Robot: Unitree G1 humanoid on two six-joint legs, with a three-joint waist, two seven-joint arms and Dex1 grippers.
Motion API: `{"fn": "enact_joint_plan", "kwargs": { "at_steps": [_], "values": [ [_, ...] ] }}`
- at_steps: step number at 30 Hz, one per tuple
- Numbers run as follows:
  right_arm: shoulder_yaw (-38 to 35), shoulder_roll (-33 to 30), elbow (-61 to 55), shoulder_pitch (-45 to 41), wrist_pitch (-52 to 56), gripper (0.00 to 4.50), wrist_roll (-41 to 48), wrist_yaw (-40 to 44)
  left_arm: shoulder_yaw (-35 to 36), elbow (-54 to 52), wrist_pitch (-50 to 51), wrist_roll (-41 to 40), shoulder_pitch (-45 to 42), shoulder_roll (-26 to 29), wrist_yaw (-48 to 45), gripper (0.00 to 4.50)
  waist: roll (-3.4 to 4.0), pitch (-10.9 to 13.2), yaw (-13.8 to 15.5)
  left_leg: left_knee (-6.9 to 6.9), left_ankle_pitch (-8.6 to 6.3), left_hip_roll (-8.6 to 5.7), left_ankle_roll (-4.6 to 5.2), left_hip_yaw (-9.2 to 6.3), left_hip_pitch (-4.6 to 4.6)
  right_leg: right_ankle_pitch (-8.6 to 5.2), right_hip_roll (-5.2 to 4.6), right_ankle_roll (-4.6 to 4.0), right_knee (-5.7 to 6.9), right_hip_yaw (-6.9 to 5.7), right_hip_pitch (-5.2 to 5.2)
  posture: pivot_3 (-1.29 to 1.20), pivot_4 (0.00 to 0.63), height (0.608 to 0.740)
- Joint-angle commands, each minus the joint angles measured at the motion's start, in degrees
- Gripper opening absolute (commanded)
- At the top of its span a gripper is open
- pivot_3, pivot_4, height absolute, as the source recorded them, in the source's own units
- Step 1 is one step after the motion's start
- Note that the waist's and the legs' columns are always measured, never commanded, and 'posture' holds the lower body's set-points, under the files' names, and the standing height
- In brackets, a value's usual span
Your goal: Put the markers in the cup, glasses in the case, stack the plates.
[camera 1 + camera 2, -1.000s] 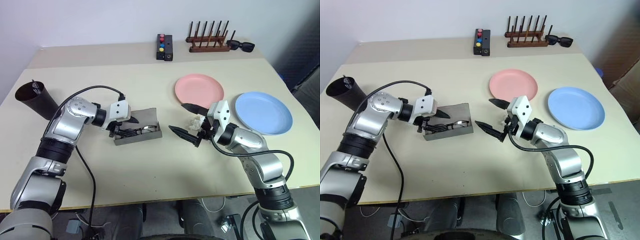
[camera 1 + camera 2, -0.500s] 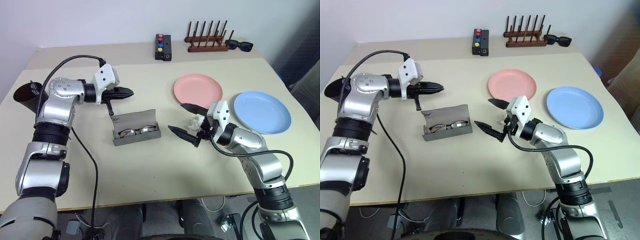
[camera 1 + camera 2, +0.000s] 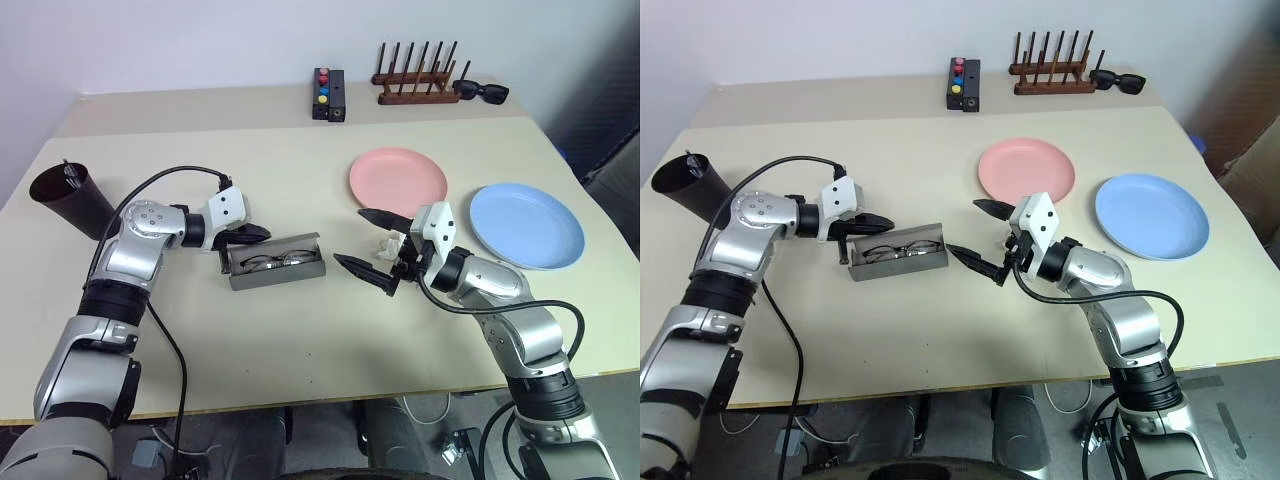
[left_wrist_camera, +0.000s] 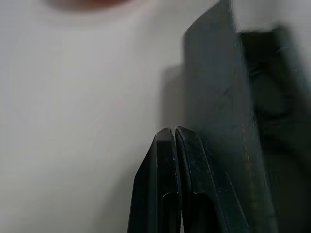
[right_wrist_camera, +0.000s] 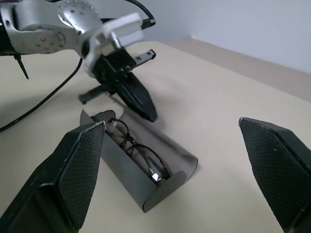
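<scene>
Grey felt case (image 3: 274, 262), left of centre, holds the glasses (image 3: 270, 262), lid half up. The left gripper (image 3: 256, 234), fingers shut, presses it; next, push it closed. The right gripper (image 3: 368, 245) gapes empty.

Even, soft indoor light; head views sharp, left wrist view blurred.

The table (image 3: 300, 340) is brightly and evenly lit, without glare, and the arms cast only faint, diffuse shadows just beneath them. Close to the left gripper (image 4: 174, 138), the case (image 4: 218, 97) wall looms dark and out of focus. Beyond the right gripper (image 5: 184, 160), the glasses (image 5: 138, 148) stay crisp, the near fingers (image 5: 80, 167) slightly soft.
</scene>
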Motion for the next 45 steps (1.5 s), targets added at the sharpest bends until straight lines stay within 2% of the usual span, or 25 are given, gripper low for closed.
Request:
{"fn": "enact_joint_plan", "kwargs": {
  "at_steps": [1, 4, 10, 17, 21, 26, 30, 39, 40, 41, 43, 45],
  "values": [
    [-0.6, 0.1, -2.5, -0.7, -0.3, 4.50, 1.0, 0.1, 1.6, -6.8, 3.4, -3.2, 2.3, 2.2, -2.8, 0.05, 0.00, 0.0, -0.1, 0.00, 0.00, 0.00, 0.00, 0.00, 0.01, 0.00, 0.00, 0.00, 0.00, 0.00, 0.00, 0.00, 0.150, 0.734],
    [-0.4, 0.2, -2.3, -1.0, -0.3, 4.50, 1.0, 0.3, 0.9, -10.8, 4.9, -3.6, 5.3, 3.6, -4.0, 0.05, 0.00, 0.0, -0.1, -0.02, 0.00, 0.01, 0.00, 0.01, 0.02, 0.00, 0.00, -0.01, 0.00, 0.01, 0.00, 0.00, 0.150, 0.734],
    [-0.5, 0.1, -2.0, -1.1, -0.3, 4.50, 1.0, 0.6, 0.3, -10.6, 4.3, -1.3, 7.4, 3.6, -0.6, 0.05, 0.00, 0.0, 0.2, 0.02, 0.00, 0.00, 0.00, 0.01, 0.02, 0.00, 0.00, -0.01, -0.01, 0.01, 0.02, 0.00, 0.150, 0.734],
    [-0.9, -1.2, -1.0, -2.0, 0.6, 4.50, -0.5, -0.1, 6.5, -13.1, 6.9, -8.5, 7.6, 1.2, 3.0, 0.05, 0.01, 0.0, 0.2, 0.02, 0.00, 0.01, 0.00, 0.01, 0.03, 0.00, 0.00, -0.01, 0.00, 0.01, 0.02, 0.00, 0.150, 0.734],
    [0.3, -3.3, 5.8, -6.4, -1.9, 4.50, -9.8, -4.5, 10.4, -16.7, 8.6, -11.8, 7.8, 2.4, 4.4, 0.05, 0.00, 0.0, 0.0, 0.04, 0.00, 0.00, 0.00, 0.01, 0.02, 0.00, 0.00, -0.01, -0.01, 0.01, 0.02, 0.00, 0.150, 0.734],
    [2.2, -4.3, 14.1, -12.3, -3.3, 4.50, -17.9, -7.9, 13.9, -25.0, 11.3, -16.4, 12.4, 2.8, 5.5, 0.05, 0.02, 0.0, -0.1, -0.05, 0.00, 0.01, 0.00, 0.07, 0.05, 0.00, 0.00, -0.02, -0.01, 0.07, -0.03, 0.00, 0.150, 0.734],
    [6.7, -5.7, 22.0, -17.1, -6.1, 4.50, -26.2, -8.7, 15.3, -35.1, 16.3, -22.9, 20.6, 1.3, 7.3, 0.05, 0.02, 0.0, -0.3, -0.06, 0.00, 0.00, 0.00, 0.11, 0.03, 0.00, -0.02, -0.02, -0.04, 0.11, -0.03, 0.00, 0.150, 0.734],
    [11.4, -3.3, 40.8, -25.9, -13.3, 4.50, -34.8, -10.4, 15.2, -42.0, 19.1, -24.5, 28.6, -2.7, 16.1, 0.05, 0.02, 0.0, 0.0, 0.00, 0.00, -0.01, 0.00, 0.15, 0.04, 0.00, -0.01, -0.03, -0.05, 0.16, -0.02, 0.00, 0.150, 0.734],
    [11.8, -3.0, 42.6, -26.6, -13.7, 3.98, -35.8, -10.8, 15.2, -42.5, 19.4, -25.0, 28.8, -3.6, 17.1, 0.00, 0.01, 0.0, 0.0, -0.01, 0.00, -0.01, 0.00, 0.15, 0.04, 0.00, -0.01, -0.03, -0.05, 0.16, -0.02, 0.00, 0.150, 0.734],
    [12.2, -2.7, 44.3, -27.4, -14.1, 3.69, -36.8, -11.3, 15.1, -43.0, 19.3, -25.3, 29.1, -4.5, 17.9, 0.00, 0.02, 0.0, -0.1, -0.01, 0.00, -0.01, 0.00, 0.15, 0.04, 0.00, -0.01, -0.03, -0.06, 0.16, -0.02, 0.00, 0.150, 0.734],
    [12.5, -2.3, 46.5, -28.3, -14.6, 2.80, -37.9, -11.8, 15.0, -44.0, 19.7, -26.3, 29.7, -6.0, 19.3, 0.00, 0.01, 0.0, -0.1, 0.00, 0.00, -0.01, 0.00, 0.16, 0.04, 0.00, -0.01, -0.03, -0.06, 0.17, -0.02, 0.00, 0.150, 0.734],
    [12.2, -2.0, 47.6, -28.9, -14.8, 1.74, -38.4, -12.0, 15.0, -44.7, 20.1, -26.8, 30.1, -6.7, 20.2, 0.00, 0.02, 0.0, -0.2, -0.03, 0.00, -0.01, 0.00, 0.16, 0.05, 0.00, -0.01, -0.03, -0.05, 0.17, -0.02, 0.00, 0.150, 0.734]
  ]
}}
